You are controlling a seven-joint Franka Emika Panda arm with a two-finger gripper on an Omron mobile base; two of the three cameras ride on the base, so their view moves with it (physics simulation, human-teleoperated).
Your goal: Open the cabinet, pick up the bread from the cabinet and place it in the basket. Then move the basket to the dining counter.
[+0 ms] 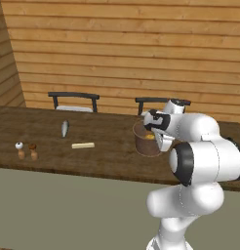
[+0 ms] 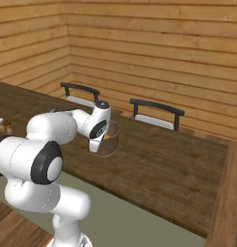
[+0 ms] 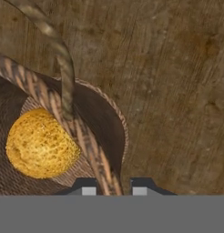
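Observation:
The brown woven basket (image 1: pixel 143 144) (image 2: pixel 112 141) is over the dining counter (image 1: pixel 102 158) (image 2: pixel 164 159), toward its far side. Whether it rests on the wood or hangs just above it, I cannot tell. The golden bread (image 3: pixel 41 142) (image 1: pixel 149 136) lies inside it. My gripper (image 3: pixel 114 187) (image 1: pixel 162 141) (image 2: pixel 97 144) reaches down from above and is shut on the basket's handle, which runs between the two finger tips. The thin twisted handle (image 3: pixel 63 68) arches over the basket. The cabinet is out of view.
Two dark chairs (image 1: pixel 73 100) (image 1: pixel 152 103) stand behind the counter by the plank wall. On the counter's left lie a grey object (image 1: pixel 65 128), a pale stick (image 1: pixel 83 145) and two small shakers (image 1: pixel 19 149) (image 1: pixel 33 151). Bare wood stretches right of the basket (image 2: pixel 178 149).

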